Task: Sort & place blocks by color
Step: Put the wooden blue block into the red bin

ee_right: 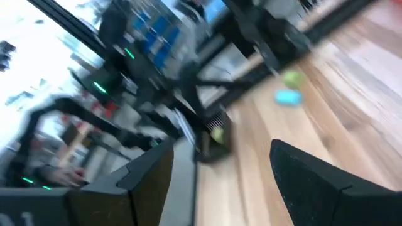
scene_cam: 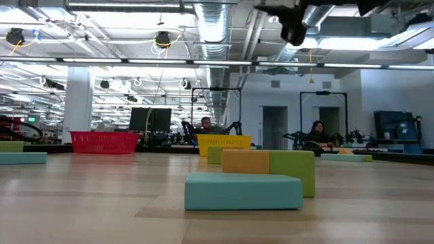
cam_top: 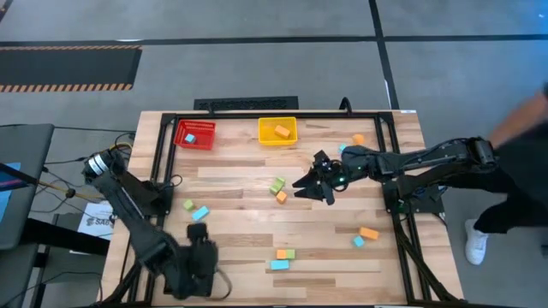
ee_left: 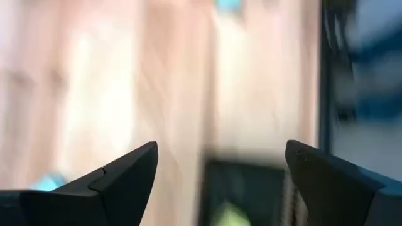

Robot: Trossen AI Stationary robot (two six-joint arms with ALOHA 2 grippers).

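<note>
Small orange, light blue and light green blocks lie scattered on the wooden table. A green block and an orange block lie just left of my right gripper. That gripper hangs open and empty above the table's middle. A green block and a blue block lie near my left gripper, which is open and empty at the near left. A blue bar lies before an orange block and a green block.
At the far edge, a red bin holds a blue block and a yellow bin holds an orange one. A black tray with something green in it sits by my left gripper. A person stands off the table's right side.
</note>
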